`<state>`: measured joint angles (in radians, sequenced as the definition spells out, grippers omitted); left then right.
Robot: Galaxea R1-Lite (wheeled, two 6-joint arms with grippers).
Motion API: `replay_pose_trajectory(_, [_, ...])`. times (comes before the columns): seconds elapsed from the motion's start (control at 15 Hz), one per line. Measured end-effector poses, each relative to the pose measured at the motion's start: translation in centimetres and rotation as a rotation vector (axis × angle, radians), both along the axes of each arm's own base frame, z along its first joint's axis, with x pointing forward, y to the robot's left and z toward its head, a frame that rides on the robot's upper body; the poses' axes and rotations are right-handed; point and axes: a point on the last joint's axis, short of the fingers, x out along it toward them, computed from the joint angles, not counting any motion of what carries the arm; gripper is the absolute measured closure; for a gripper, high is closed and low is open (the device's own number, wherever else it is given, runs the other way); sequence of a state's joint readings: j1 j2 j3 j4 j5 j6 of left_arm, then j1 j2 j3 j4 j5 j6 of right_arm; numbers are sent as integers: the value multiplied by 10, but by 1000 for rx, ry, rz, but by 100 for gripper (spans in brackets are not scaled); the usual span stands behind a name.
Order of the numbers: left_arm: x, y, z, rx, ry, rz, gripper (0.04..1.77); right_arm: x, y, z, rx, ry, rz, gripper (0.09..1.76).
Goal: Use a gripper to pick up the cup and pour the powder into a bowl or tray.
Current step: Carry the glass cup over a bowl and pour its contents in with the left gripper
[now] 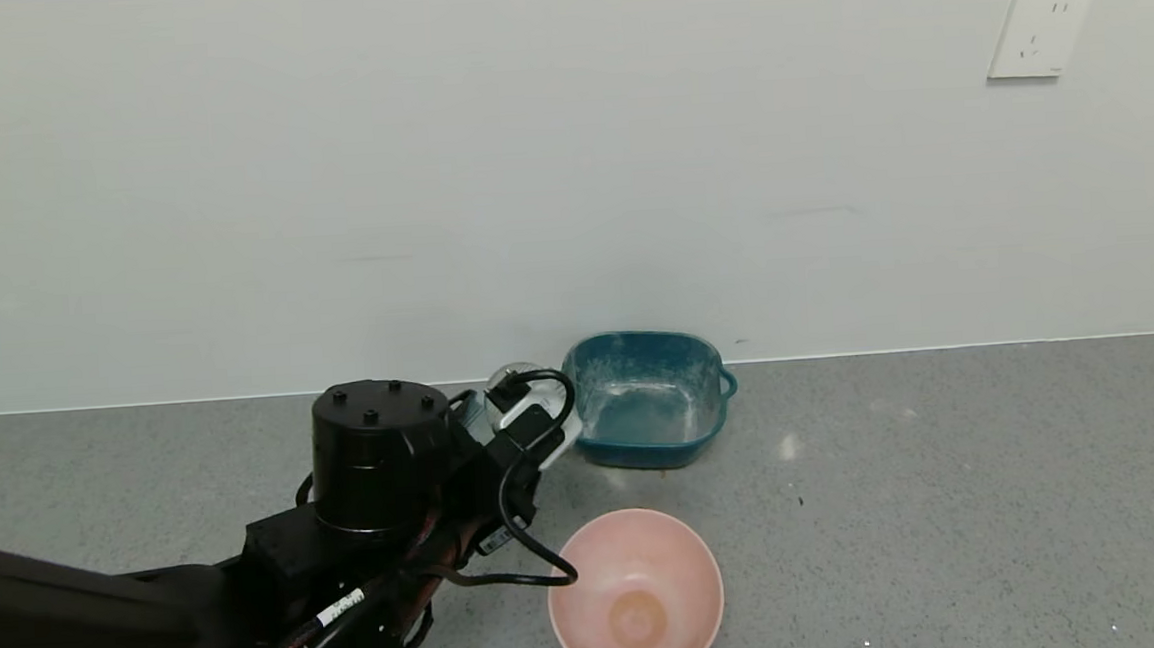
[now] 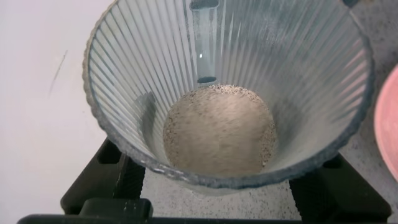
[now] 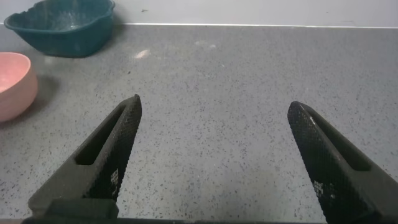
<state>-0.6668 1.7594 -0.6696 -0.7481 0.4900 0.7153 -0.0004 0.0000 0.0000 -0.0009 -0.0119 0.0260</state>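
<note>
The clear ribbed cup is held up over the grey counter, next to the teal tray. In the left wrist view the cup fills the frame, with a flat heap of pale grainy powder in its bottom. My left gripper holds the cup in the air, and its black fingers press against the cup's lower sides. The pink bowl sits nearer me, to the right of the left arm, and its inside looks bare. My right gripper hangs open and empty over bare counter, out of the head view.
A square teal tray with a small side handle stands against the wall, just right of the cup, dusted whitish inside. The white wall runs along the counter's back edge, with a socket plate high on the right. Bowl and tray show in the right wrist view.
</note>
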Motion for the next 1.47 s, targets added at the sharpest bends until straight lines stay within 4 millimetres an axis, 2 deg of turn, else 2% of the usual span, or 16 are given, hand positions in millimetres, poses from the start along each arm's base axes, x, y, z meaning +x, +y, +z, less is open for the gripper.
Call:
replay_pose_trajectory(0.4, [-15, -16, -4, 142, -14, -47, 52, 0, 0, 0, 0, 0, 0, 14])
replay_pose_trajectory(1.47, [-30, -29, -22, 565, -43, -123, 52, 0, 0, 0, 0, 0, 0, 14])
